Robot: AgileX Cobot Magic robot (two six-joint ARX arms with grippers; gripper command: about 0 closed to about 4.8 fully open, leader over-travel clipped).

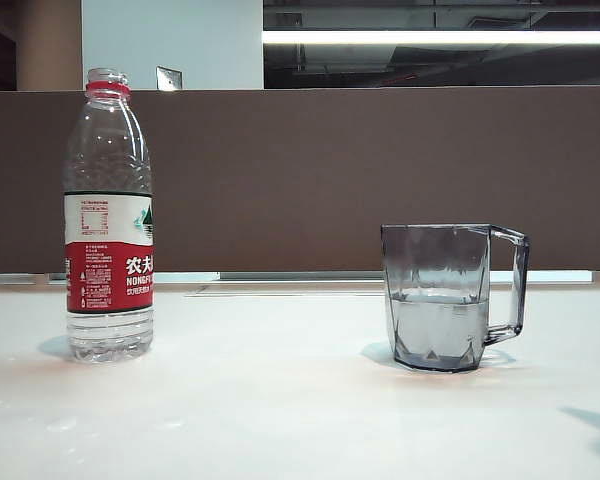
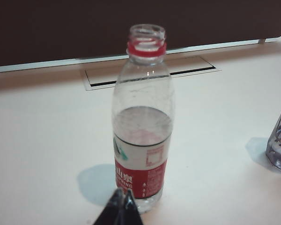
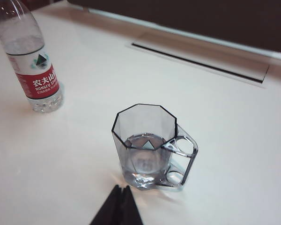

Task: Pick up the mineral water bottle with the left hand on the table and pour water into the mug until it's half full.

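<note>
- The mineral water bottle (image 1: 108,215) stands upright on the left part of the table (image 1: 280,400), uncapped, its red neck ring at the top and the white-and-red label around its middle.
- The mug (image 1: 442,298) stands upright well apart from it on the right, handle pointing away from the bottle, and already holds water (image 1: 438,325) to roughly half its height.
- The left hand (image 2: 123,199) sits just in front of the bottle's base in the left wrist view, fingertips pressed together and holding nothing; it touches neither bottle nor mug.
- The right gripper (image 3: 122,194) hovers near the mug's base, its tips likewise together and empty.
- Neither arm shows in the exterior view.
- The bottle looks light now: the waterline in the left wrist view lies just above the label, so it is partly drained.
- Thin clear plastic like this probably dents under a hard squeeze and may be slick, so a grip across the labelled band, where the wall is straighter and the paper gives friction, seems the safest hold.
- With no cap on, any tilt while lifting could spill.
- The mug appears rigid and stable on its broad base.
- Judged by the water level, the pouring looks essentially done.
</note>
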